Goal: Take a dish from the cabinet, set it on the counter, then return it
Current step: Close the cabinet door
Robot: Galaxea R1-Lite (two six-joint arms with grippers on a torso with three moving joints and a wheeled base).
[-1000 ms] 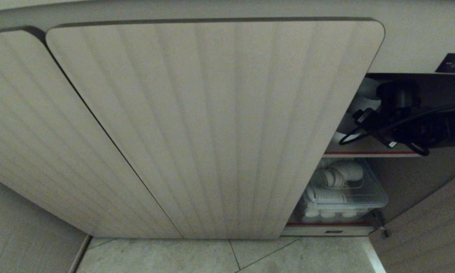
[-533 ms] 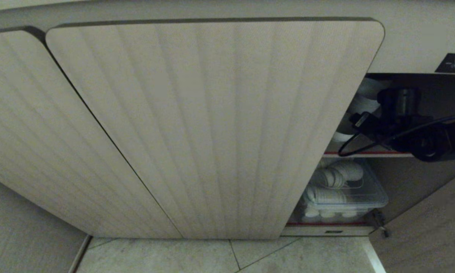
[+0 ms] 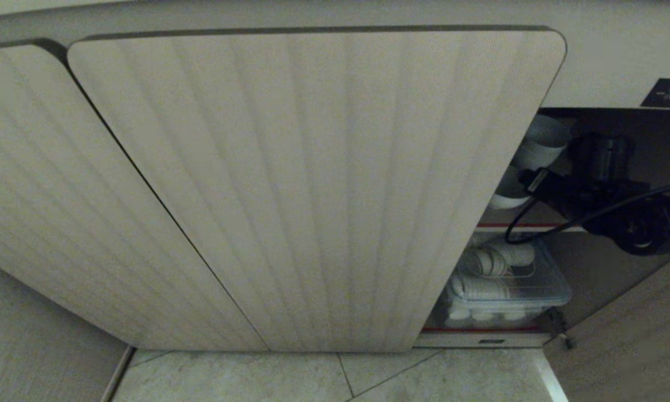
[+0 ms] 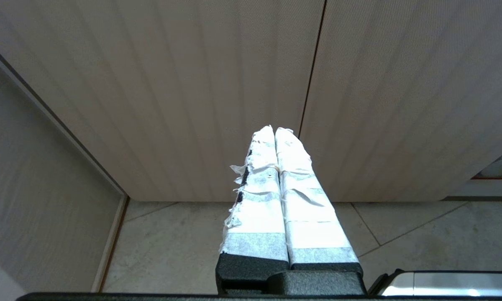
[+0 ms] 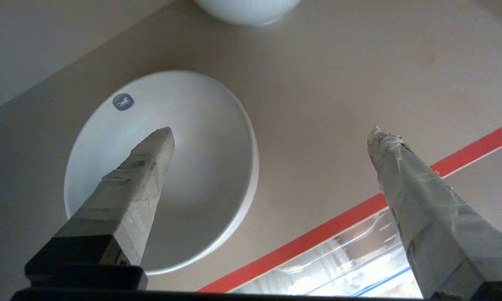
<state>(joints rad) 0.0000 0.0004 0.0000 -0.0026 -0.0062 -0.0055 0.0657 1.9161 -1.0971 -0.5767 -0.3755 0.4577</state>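
Right wrist view: right tool [image 5: 272,136] spread wide over red-edged shelf [image 5: 318,96]; dish [image 5: 201,167] unheld.

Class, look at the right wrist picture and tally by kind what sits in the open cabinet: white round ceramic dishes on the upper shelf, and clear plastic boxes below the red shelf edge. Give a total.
White round ceramic dishes on the beige upper shelf: 2 (one near, one partly cut off)
Clear plastic lidded boxes: 1
Total: 3
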